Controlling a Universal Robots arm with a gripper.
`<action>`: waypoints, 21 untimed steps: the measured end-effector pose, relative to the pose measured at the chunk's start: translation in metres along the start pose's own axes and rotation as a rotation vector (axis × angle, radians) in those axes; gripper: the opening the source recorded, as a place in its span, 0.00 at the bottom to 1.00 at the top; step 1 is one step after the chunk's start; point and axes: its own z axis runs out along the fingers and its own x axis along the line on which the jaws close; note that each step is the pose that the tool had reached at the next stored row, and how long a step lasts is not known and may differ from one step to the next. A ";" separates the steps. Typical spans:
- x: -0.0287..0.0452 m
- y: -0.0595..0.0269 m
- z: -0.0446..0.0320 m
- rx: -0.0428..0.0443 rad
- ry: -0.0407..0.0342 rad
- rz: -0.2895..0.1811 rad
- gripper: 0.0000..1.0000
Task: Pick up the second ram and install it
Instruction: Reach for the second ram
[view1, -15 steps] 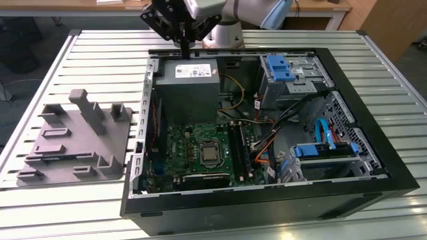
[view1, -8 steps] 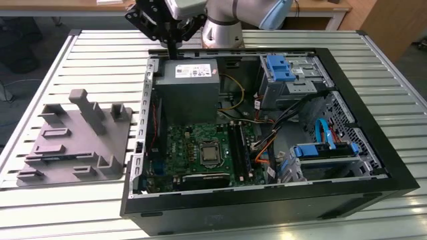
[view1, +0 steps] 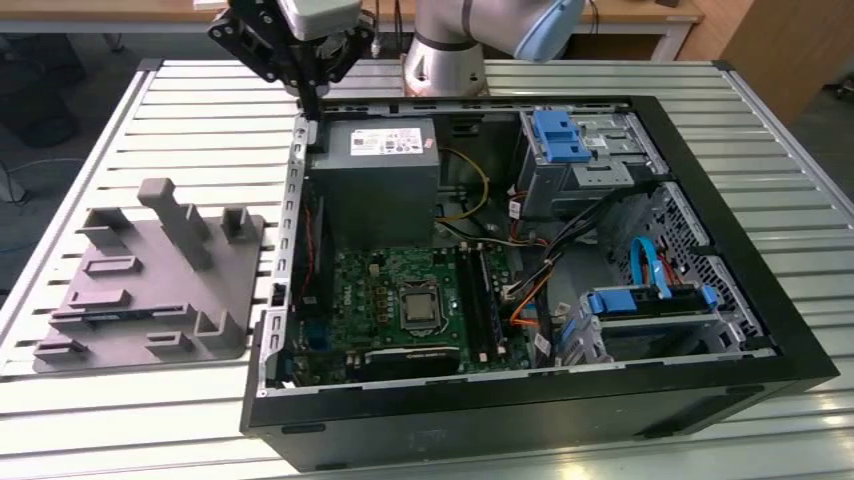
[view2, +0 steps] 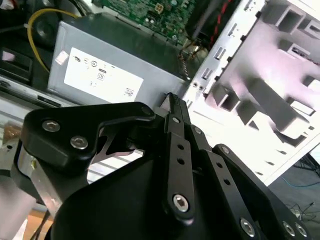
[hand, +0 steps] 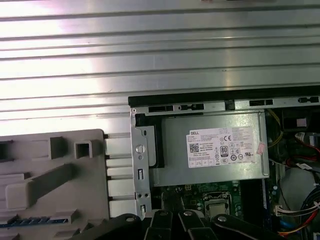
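The work stands at the approach to the pick, and nothing is held yet. The gripper (view1: 310, 108) hangs above the rear corner of the open computer case (view1: 534, 412), just beside the power supply (view1: 380, 170). Its jaws are drawn together to a narrow point, and in the second wrist view nothing shows between them. The second ram (view1: 118, 314) is well apart from the gripper, lower down and off toward the exterior view's left of it. It sits in the grey holder block (view1: 134, 285), which rests on the slatted tabletop (view1: 80, 150) outside the case. It shows as a thin dark strip with a bluish glint, lodged in a groove near the block's far end from the gripper. I judge that it stands on its long edge, though the pictures do not settle that. Its long axis runs roughly across the exterior view, left to right with a slight tilt. That sets it crosswise to the memory slots (view1: 483, 300), which lie below the gripper and past the power supply. By my reading, the pick calls for the jaws to spread and then close across the board's thin faces near its middle. Once lifted, the stick would need a turn to line up with the slots.
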 end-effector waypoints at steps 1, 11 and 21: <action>0.0032 -0.0002 0.0000 0.0000 0.0000 0.000 0.10; 0.0238 -0.0017 -0.0003 0.0000 0.0001 0.000 0.10; 0.0488 -0.0033 -0.0002 0.0000 0.0000 0.000 0.10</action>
